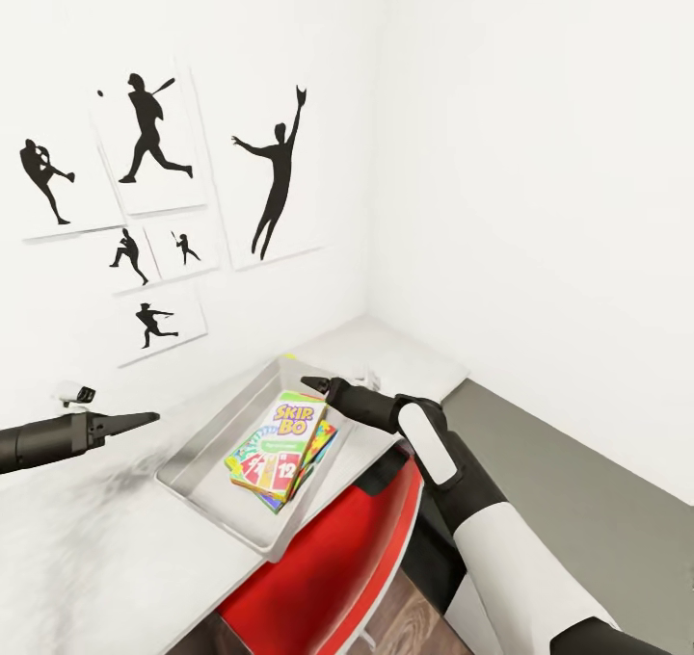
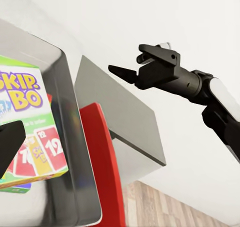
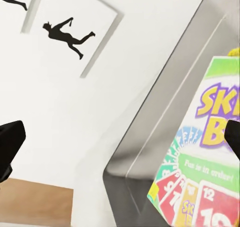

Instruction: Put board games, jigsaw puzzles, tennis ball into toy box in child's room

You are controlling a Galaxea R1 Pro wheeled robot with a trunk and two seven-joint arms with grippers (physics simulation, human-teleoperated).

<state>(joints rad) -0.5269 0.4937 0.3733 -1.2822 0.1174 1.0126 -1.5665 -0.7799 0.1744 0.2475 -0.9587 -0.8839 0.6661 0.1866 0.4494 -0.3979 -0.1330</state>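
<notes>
The light-grey toy box (image 1: pixel 207 489) sits on the pale table (image 1: pixel 87 549). Inside it lies a stack of flat toys with the Skip-Bo board game (image 1: pixel 280 438) on top. A jigsaw puzzle's patterned edge (image 1: pixel 326 441) pokes out beneath it. My right gripper (image 1: pixel 313 383) hovers open above the box's far edge, holding nothing. My left gripper (image 1: pixel 149 417) hangs open over the table, left of the box. The left wrist view shows the Skip-Bo box (image 2: pixel 30 122), the bin wall (image 2: pixel 70 137) and the right gripper (image 2: pixel 125 59). In the right wrist view the Skip-Bo box (image 3: pixel 210 152) lies below.
A red chair (image 1: pixel 328 559) stands tucked against the table's front edge, under my right arm. Baseball silhouette pictures (image 1: pixel 154 144) hang on the wall behind the table. A dark grey surface (image 1: pixel 549 472) stretches to the right, along the white side wall.
</notes>
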